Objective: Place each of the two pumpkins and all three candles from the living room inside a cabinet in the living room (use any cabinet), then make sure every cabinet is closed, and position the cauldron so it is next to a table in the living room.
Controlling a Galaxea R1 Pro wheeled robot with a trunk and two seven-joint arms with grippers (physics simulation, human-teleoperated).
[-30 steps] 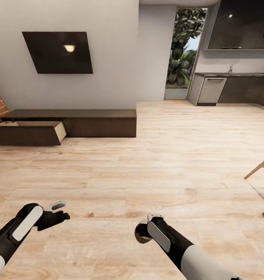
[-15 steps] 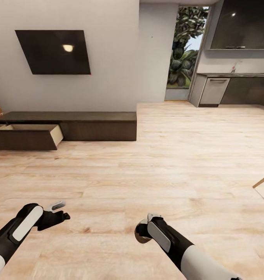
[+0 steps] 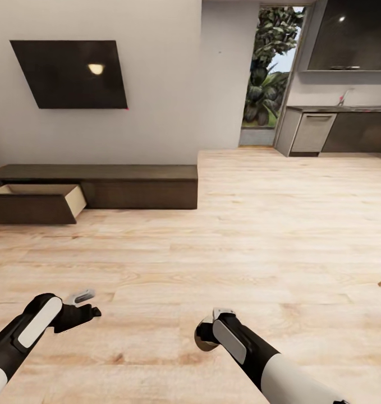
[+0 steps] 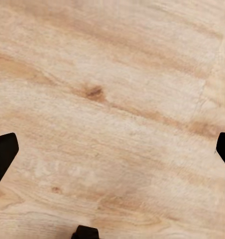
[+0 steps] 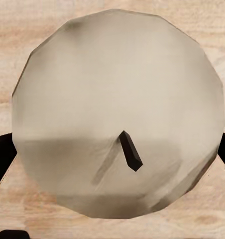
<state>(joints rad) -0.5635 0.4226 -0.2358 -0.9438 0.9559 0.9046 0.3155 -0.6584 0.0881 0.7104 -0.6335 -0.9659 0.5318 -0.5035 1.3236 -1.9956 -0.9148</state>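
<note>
Candle (image 5: 117,119) clamped in right pincer (image 3: 204,336), cabinet (image 3: 95,188) drawer open

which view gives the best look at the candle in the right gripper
The right wrist view: the candle shows its whole flat top and dark wick between the fingers. The head view shows a pale sliver of it at the right gripper. The left wrist view looks at floor.
</note>
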